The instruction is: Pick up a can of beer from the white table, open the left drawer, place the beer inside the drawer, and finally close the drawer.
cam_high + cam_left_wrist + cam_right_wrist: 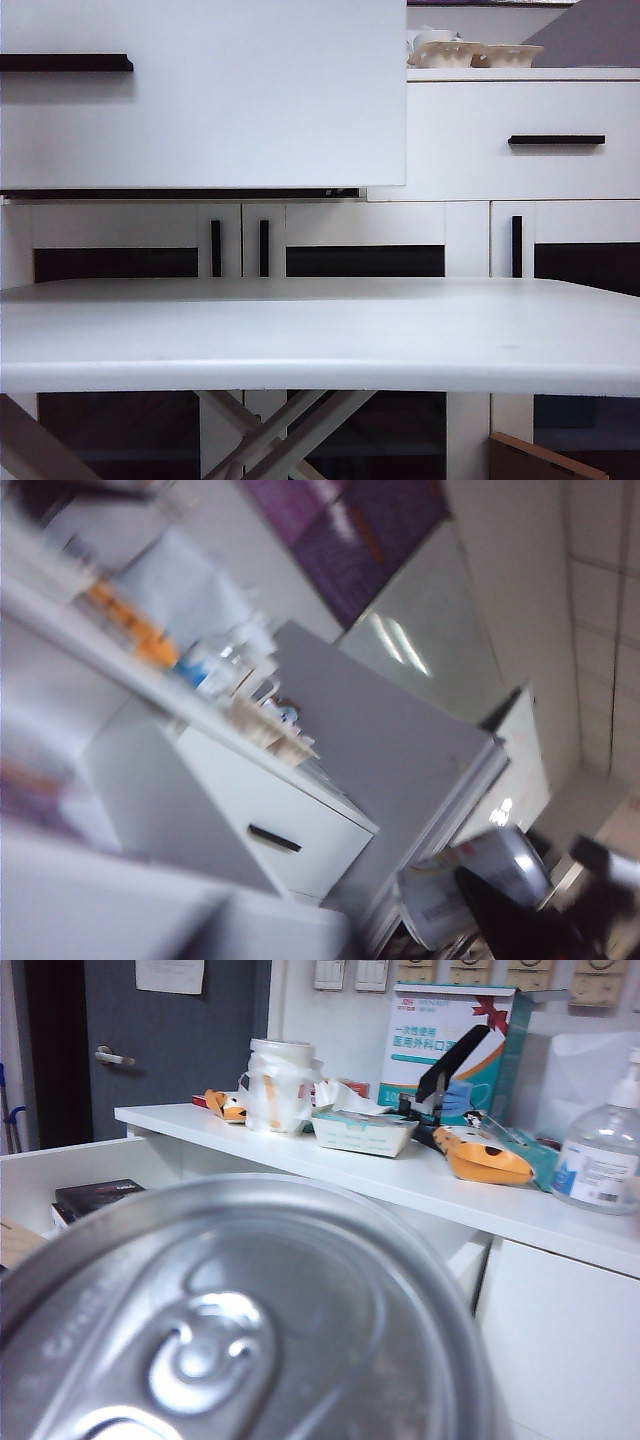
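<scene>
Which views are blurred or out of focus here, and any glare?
Exterior view: sharp, even light, the open left drawer shading the sideboard below it. Left wrist view: motion-smeared throughout, glare streaks on the glossy panel. Right wrist view: the can fills the foreground, soft and out of focus; the shelf clutter behind is crisp.

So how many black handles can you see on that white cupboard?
5: one bar on the open left drawer, one on the right drawer, three upright ones on the lower doors. More may be hidden.
</scene>
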Action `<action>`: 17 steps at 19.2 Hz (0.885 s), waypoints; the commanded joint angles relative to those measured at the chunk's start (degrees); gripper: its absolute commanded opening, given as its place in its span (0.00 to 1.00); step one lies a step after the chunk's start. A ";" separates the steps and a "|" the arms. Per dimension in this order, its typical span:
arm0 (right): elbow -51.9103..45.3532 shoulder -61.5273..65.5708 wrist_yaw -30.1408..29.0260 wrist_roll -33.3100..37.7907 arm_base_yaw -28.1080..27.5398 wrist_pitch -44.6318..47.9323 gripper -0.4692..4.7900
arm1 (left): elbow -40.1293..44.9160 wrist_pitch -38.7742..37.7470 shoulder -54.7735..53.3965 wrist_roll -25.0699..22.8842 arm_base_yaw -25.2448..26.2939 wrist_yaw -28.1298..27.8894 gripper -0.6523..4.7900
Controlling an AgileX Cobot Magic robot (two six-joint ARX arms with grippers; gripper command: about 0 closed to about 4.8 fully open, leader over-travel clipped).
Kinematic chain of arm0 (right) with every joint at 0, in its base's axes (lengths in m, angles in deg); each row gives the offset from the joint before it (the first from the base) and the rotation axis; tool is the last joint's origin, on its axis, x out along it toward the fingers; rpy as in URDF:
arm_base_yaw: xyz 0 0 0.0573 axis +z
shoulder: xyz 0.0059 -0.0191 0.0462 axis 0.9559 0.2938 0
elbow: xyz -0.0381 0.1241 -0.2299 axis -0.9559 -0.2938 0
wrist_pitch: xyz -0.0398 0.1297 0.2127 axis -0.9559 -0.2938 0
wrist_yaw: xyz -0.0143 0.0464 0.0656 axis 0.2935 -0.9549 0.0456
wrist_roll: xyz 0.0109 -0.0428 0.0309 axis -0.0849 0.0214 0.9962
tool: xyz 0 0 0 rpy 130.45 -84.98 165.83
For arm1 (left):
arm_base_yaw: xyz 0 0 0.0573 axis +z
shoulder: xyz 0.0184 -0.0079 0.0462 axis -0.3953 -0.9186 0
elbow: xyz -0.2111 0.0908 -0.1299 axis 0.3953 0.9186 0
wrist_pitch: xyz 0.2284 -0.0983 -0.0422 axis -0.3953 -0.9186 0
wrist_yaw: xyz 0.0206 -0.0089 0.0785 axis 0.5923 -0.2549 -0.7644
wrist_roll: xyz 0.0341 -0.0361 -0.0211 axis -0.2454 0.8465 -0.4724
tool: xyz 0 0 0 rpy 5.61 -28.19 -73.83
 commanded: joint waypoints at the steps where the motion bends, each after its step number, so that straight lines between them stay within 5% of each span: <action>1: 4.13 1.90 -1.38 0.09 0.07 3.41 0.39 | -6.10 -8.04 -1.42 -11.37 0.02 1.16 0.28; 4: 7.26 4.48 -1.49 0.13 0.07 3.17 0.39 | -15.06 -16.35 -5.20 -22.08 0.02 1.03 0.14; 6: 9.90 6.49 -2.49 0.26 0.07 1.18 0.39 | -21.05 -19.30 -8.57 -24.92 0.02 0.90 0.11; 8: 13.05 8.81 -2.58 0.26 0.07 -0.66 0.39 | -29.97 -26.10 -14.32 -26.75 0.02 1.01 0.11; 11: 17.86 12.02 -2.62 0.26 0.07 -3.17 0.39 | -44.39 -41.55 -22.71 -37.11 0.02 1.05 0.11; 13: 19.98 13.79 -2.64 0.24 0.04 -3.65 0.39 | -53.72 -49.51 -28.41 -37.81 0.02 0.55 0.11; 17: 22.27 16.72 -2.69 0.28 0.04 -4.26 0.39 | -65.48 -56.35 -35.26 -44.92 0.02 0.48 0.11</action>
